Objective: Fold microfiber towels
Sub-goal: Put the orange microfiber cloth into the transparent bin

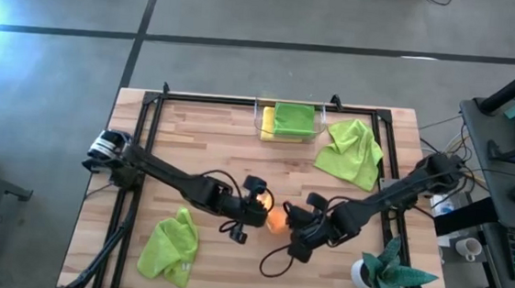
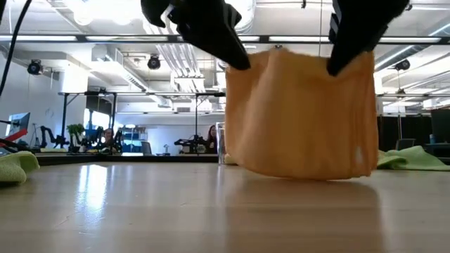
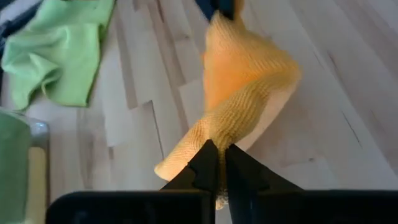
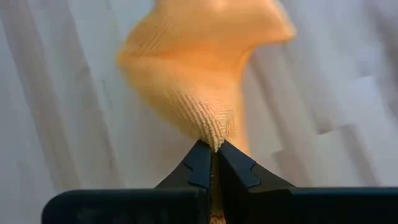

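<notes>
Low view, orange towel (image 2: 299, 119) hanging, wide side level

The pale butcher-block bench (image 1: 239, 143) has a black frame along its edges. A clear plastic bin (image 1: 289, 122) sits at its far edge, with a rumpled lime green towel (image 1: 353, 152) just beside it. Another lime green towel (image 1: 170, 246) lies crumpled near the front left, and a teal spiky plant in a white pot (image 1: 385, 274) stands at the front right corner.

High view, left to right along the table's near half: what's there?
Crumpled lime green towel → left gripper → orange towel, pinched by both grippers → right gripper → plant in its white pot.
</notes>
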You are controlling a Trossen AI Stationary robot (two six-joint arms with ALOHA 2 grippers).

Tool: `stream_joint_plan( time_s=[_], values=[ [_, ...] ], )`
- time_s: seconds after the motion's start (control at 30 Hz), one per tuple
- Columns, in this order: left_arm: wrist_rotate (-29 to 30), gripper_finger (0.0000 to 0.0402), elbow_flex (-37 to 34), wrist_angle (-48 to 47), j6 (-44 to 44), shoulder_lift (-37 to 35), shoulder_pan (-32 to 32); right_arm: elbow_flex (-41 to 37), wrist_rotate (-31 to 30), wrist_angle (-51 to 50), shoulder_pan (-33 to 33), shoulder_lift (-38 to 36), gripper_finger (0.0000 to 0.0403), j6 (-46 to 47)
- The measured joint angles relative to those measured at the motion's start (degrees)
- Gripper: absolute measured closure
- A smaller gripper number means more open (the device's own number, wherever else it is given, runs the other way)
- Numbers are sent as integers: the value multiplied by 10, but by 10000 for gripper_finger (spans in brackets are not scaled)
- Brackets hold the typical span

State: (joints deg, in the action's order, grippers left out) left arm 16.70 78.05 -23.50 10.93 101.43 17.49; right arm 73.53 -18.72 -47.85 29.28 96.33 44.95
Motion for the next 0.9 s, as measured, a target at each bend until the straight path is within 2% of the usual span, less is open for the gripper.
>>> stream_joint_plan(
  time_s=[0.1,0.23,0.43,0.73,0.9],
  values=[
    [11,400,0,0,0,-11,-2,15,-20,-29,-8,-17,394,-8],
    [85,400,0,3,0,-24,-7,22,-41,-63,-25,-43,394,-17],
    [104,400,3,5,-6,-29,-26,8,-80,-97,-58,-86,394,-34],
    [162,400,50,6,-15,-30,-74,8,-94,-97,-143,-138,394,-137],
    [167,400,68,3,-11,-30,-115,7,-100,-87,-197,-151,394,-194]
  ],
)
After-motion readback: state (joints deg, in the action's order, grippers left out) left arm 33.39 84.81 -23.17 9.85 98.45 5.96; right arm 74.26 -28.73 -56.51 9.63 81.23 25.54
